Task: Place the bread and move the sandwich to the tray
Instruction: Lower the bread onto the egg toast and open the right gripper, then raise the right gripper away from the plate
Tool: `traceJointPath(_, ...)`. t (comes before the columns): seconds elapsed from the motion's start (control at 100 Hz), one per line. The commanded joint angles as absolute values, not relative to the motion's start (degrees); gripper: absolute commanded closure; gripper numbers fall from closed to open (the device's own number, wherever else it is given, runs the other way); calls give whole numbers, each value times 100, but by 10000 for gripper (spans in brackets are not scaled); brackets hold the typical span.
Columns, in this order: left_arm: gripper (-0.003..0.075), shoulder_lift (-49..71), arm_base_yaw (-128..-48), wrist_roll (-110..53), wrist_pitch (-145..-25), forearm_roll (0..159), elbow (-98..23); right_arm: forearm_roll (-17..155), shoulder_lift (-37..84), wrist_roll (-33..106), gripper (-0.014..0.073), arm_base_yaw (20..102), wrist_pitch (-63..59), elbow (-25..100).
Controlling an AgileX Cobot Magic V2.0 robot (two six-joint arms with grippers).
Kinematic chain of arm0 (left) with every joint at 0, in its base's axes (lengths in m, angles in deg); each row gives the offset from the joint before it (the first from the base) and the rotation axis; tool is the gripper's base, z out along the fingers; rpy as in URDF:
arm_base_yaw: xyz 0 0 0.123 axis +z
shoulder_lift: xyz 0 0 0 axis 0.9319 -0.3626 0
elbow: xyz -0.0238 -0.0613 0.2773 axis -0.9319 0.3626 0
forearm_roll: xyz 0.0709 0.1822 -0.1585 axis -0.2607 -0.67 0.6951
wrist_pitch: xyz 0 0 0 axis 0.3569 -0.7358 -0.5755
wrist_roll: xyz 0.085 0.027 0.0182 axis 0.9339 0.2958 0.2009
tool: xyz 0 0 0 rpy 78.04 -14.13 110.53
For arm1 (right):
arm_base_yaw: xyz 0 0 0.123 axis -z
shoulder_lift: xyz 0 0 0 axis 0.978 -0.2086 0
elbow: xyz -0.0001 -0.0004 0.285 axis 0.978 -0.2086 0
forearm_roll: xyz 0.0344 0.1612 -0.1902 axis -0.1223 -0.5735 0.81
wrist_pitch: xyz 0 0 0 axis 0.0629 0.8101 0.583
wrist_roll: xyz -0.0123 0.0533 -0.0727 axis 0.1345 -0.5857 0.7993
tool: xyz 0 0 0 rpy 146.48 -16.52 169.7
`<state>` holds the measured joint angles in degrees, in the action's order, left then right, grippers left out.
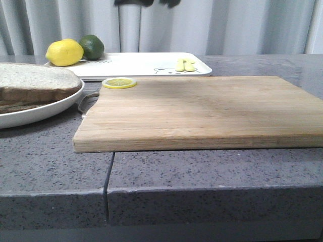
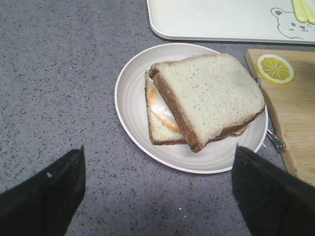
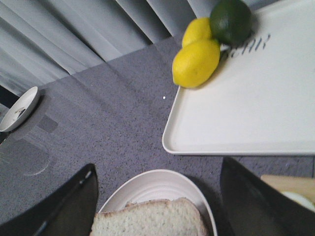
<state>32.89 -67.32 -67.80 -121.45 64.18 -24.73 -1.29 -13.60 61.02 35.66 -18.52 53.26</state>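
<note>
A sandwich (image 2: 202,101) is sitting on a round white plate (image 2: 132,93) on the grey speckled surface (image 1: 55,166), its top slice of bread (image 2: 209,93) lying skewed over the lower slice so that a fried egg (image 2: 162,109) is showing between them. The left tool (image 2: 157,191) is hovering just above and short of the plate, its two dark fingers (image 2: 44,196) spread wide and grasping nothing. The right tool (image 3: 157,201) is likewise hanging released over the far edge of the same plate, with fingers (image 3: 251,196) apart and empty.

The white tray (image 1: 146,64) is lying beyond the plate, toward the back of the surface, carrying two lemons, one (image 3: 196,63) in front of the other, and a lime (image 1: 92,47) at its left end, plus pale yellow shapes (image 1: 184,64) beside a bear print (image 2: 289,25). A wooden cutting board (image 1: 202,111) is resting between tray and front edge, just beside the plate, with a lemon slice (image 1: 119,82) on its far left corner. A small white dish (image 3: 20,108) is standing well apart, near the grey curtain (image 1: 227,25).
</note>
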Motion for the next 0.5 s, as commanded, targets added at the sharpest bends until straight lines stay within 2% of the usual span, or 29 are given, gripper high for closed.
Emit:
traceJointPath(0.0, 153, 3247, -6739, -6787, -11813, 6524, -2672, 635, -774, 5990, 69, 3804, -1617, 5415)
traceJointPath(0.49, 153, 3247, -6739, -6787, -11813, 6524, -2672, 4586, 1459, 3918, 69, 5944, -354, 4201)
